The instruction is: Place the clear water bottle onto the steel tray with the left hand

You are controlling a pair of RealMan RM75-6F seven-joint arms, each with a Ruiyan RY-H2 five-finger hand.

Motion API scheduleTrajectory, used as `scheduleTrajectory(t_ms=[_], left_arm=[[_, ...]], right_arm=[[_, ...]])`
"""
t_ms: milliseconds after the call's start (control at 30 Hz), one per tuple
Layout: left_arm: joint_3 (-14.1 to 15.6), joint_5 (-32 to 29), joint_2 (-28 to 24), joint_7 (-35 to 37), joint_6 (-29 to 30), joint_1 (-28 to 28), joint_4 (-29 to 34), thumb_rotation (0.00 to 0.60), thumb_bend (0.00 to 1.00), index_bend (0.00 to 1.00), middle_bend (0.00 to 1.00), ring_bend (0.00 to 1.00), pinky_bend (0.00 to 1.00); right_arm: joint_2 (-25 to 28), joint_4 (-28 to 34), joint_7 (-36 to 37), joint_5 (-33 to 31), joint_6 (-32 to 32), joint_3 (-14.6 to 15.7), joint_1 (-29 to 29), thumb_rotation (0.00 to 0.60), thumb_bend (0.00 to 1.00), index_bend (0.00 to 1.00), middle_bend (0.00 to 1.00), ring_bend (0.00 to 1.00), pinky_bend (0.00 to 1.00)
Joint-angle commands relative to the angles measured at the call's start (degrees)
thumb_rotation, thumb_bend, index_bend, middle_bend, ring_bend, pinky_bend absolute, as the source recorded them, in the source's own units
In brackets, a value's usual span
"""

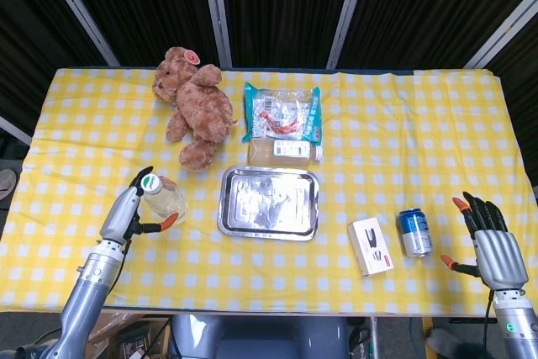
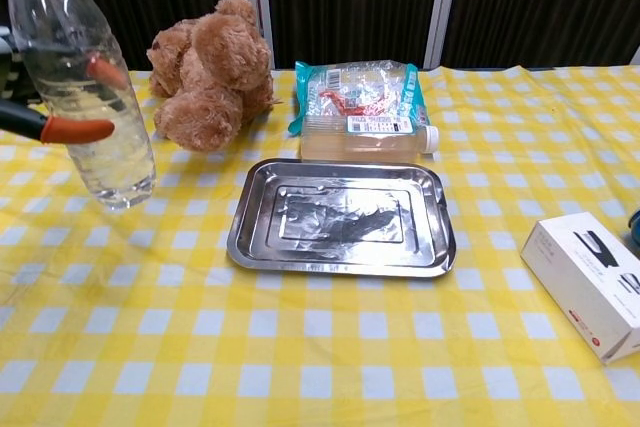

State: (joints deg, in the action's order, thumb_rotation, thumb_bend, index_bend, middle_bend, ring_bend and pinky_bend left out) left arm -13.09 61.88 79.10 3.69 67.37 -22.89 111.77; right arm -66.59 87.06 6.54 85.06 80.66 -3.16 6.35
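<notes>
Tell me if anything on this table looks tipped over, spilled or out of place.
No spill shows. The teddy bear lies sprawled, and a tea bottle lies on its side behind the steel tray. The left hand holds the clear water bottle upright, left of the tray.

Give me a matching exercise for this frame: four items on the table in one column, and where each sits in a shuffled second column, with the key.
Items
1. clear water bottle
2. teddy bear
3. blue can
4. white box

Places
A. between the steel tray and the can
B. in the grip of the left robot hand, left of the tray
C. far side of the table, left of the snack bag
D. near the open right robot hand

Pairs: 1-B, 2-C, 3-D, 4-A
</notes>
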Motion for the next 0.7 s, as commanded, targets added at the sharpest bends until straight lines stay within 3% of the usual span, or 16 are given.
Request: scheduleTrajectory(t_ms=[33, 467, 700], left_arm=[[1.0, -0.4, 1.9, 1.7, -1.3, -0.3, -2.8, 0.600, 0.46, 0.48, 0.47, 0.01, 0.04], [-1.4, 2.5, 2.1, -2.8, 2.0, -1.9, 5.1, 0.600, 0.46, 0.48, 0.49, 0.01, 0.04], [-4.9, -5.7, 12.3, -11.9, -0.6, -10.5, 5.6, 0.600, 0.46, 0.48, 0.48, 0.01, 0.04]], right_arm=[[0.0, 0.0, 0.0, 0.1, 0.0, 0.0, 0.0, 0.600, 0.05, 0.11, 0.00, 0.00, 0.00], [0.2, 0.3, 0.4, 0.7, 0.2, 0.2, 0.0, 0.600, 0.05, 0.11, 0.00, 0.00, 0.00], [0.3, 0.3, 0.9, 0.9, 0.5, 0.0, 0.1, 0.600, 0.05, 0.11, 0.00, 0.00, 0.00]])
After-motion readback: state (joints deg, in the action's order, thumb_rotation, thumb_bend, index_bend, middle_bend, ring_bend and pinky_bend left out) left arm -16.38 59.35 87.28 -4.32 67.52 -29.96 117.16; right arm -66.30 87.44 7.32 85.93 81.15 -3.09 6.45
